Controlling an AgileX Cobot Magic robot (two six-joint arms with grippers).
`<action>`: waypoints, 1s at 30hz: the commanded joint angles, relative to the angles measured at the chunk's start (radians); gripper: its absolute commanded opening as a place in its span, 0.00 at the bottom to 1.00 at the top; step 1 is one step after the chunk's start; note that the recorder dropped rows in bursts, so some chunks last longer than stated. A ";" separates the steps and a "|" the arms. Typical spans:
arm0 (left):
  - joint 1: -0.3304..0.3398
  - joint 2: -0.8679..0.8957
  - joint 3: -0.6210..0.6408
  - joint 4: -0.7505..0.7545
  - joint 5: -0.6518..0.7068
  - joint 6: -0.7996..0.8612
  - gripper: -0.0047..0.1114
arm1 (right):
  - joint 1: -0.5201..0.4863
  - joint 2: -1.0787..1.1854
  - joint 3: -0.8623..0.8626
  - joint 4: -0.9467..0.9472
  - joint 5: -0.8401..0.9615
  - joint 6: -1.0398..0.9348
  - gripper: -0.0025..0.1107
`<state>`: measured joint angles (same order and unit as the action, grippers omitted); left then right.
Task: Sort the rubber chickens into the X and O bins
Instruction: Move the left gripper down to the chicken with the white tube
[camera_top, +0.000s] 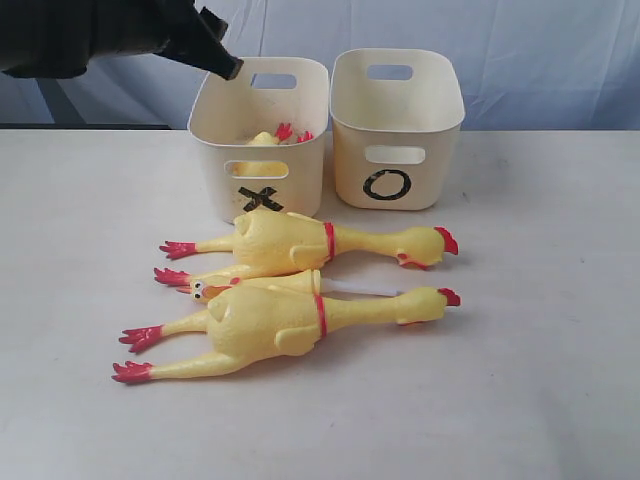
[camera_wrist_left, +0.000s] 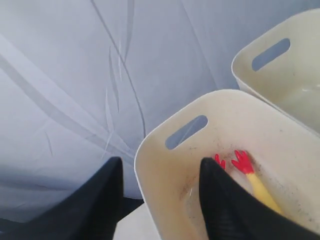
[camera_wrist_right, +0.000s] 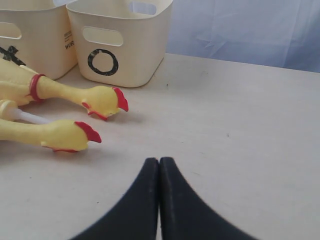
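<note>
Two long rubber chickens (camera_top: 285, 243) (camera_top: 265, 325) with red neck bands lie on the table in front of the bins, heads to the right. A smaller chicken (camera_top: 290, 283) is wedged between them, its head to the left. Another small chicken (camera_top: 272, 137) lies inside the X bin (camera_top: 290, 185); its red feet (camera_wrist_left: 242, 162) show in the left wrist view. The O bin (camera_top: 395, 150) stands to the right of the X bin. My left gripper (camera_wrist_left: 160, 167) is open and empty, its fingers in the air above the X bin's left side. My right gripper (camera_wrist_right: 159, 162) is shut over bare table, to the right of the chicken heads (camera_wrist_right: 102, 100).
A white table (camera_top: 540, 350) carries everything, with a wrinkled blue-grey cloth backdrop (camera_top: 560, 60) behind the bins. The left arm (camera_top: 100, 35) reaches in from the upper left of the exterior view.
</note>
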<state>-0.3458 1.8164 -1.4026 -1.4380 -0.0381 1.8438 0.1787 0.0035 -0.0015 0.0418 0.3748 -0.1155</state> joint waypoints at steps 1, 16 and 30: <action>0.005 -0.071 0.000 -0.046 0.091 -0.008 0.43 | 0.004 -0.004 0.001 0.000 -0.013 -0.002 0.01; 0.004 -0.199 0.108 0.586 0.616 -0.504 0.43 | 0.004 -0.004 0.001 0.000 -0.013 -0.002 0.01; -0.043 -0.159 0.108 0.810 0.990 -0.629 0.38 | 0.004 -0.004 0.001 0.000 -0.011 -0.002 0.01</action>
<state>-0.3565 1.6319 -1.3008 -0.6440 0.9225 1.2219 0.1787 0.0035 -0.0015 0.0418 0.3748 -0.1155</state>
